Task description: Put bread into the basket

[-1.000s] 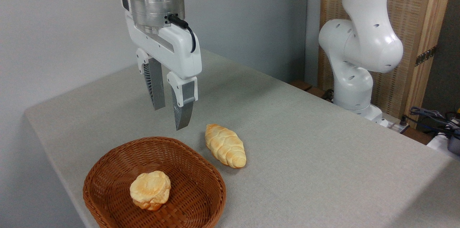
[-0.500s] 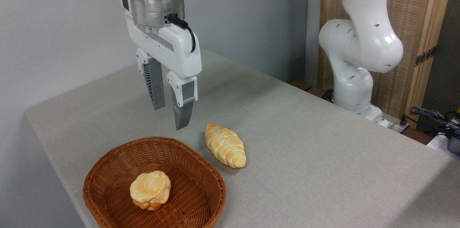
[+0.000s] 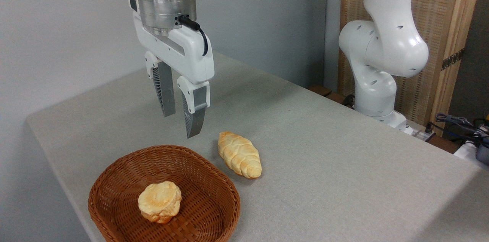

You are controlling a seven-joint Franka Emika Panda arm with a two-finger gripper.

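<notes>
The braided golden bread (image 3: 240,154) lies on the grey table just right of the basket, its long axis running from upper left to lower right. The brown wicker basket (image 3: 114,181) sits at the table's front left and holds a round bun (image 3: 159,201). My gripper (image 3: 181,124) hangs in the air above the basket's far rim, left of and above the bread. Its two grey fingers point down with a gap between them and hold nothing.
The grey cloth-covered table (image 3: 324,165) stretches to the right and back. The arm's white base (image 3: 378,62) stands at the back right beside a wooden panel. Cables (image 3: 462,123) lie at the far right edge.
</notes>
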